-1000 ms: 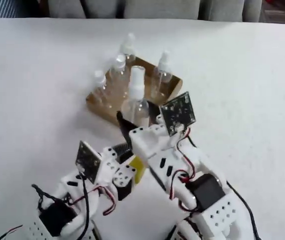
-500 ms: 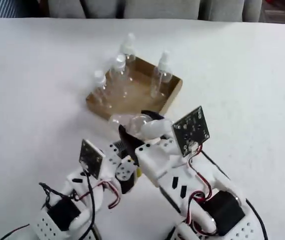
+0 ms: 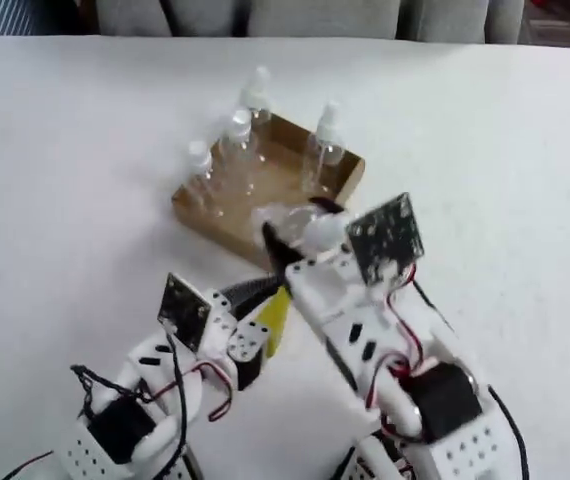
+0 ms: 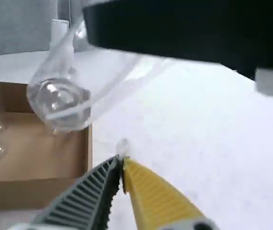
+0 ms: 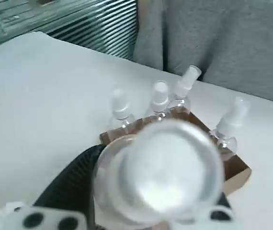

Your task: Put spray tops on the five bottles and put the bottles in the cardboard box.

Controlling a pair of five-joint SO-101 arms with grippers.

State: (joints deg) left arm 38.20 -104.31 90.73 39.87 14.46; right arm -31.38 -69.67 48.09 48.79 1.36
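Four clear bottles with white spray tops stand in the cardboard box (image 3: 340,188); one is at the near left corner (image 3: 200,165) and one at the right side (image 3: 323,135). My right gripper (image 3: 287,235) is shut on the fifth bottle (image 3: 283,220), which is tilted over the box's near edge. In the right wrist view its spray cap (image 5: 158,175) sits close in front, with the boxed bottles (image 5: 159,98) behind. My left gripper (image 3: 270,295), grey and yellow, is shut and empty on the table just short of the box. From the left wrist, the held bottle (image 4: 60,103) hangs above the box (image 4: 31,143).
The white table (image 3: 485,130) spreads wide around the box on all sides. Grey chair backs (image 3: 325,15) line the far edge. Both arm bodies crowd the near side of the table.
The right gripper tipped the bottle from upright, drew it back, then carried it forward over the box's near edge. The left arm shifted slightly.
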